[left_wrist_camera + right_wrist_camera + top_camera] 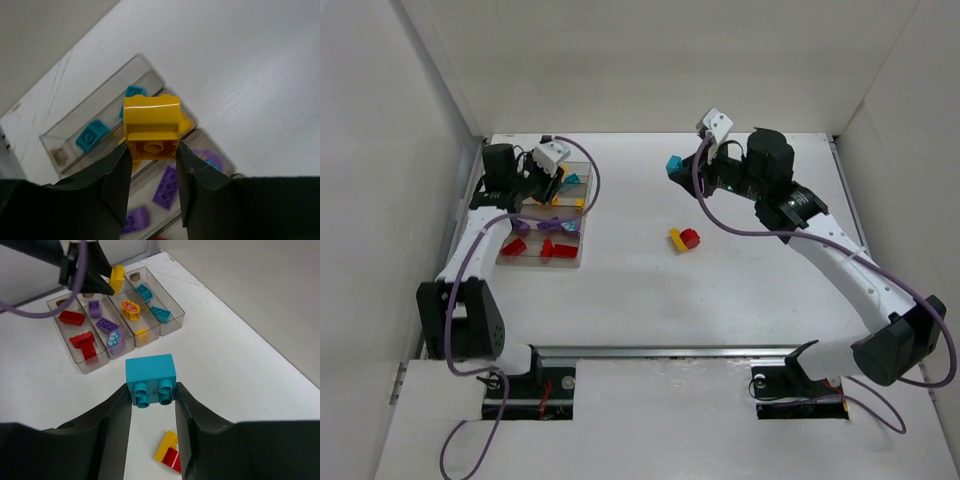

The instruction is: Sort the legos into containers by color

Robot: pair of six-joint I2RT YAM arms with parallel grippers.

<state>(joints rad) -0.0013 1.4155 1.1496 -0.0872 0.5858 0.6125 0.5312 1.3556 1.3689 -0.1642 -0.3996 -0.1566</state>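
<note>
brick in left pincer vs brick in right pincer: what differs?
Colour: the left pincer holds a yellow brick; the right pincer holds a teal brick.
Place: the yellow brick hangs above the box; the teal brick hangs above the table, away from the box.
Shared: both are gripped by their sides and lifted off the table.

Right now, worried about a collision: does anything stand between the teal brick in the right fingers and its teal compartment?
Nothing lies on the table between the teal brick and the teal compartment. But the left fingers, gripping a yellow brick, hang right beside that compartment and could crowd the drop.
</note>
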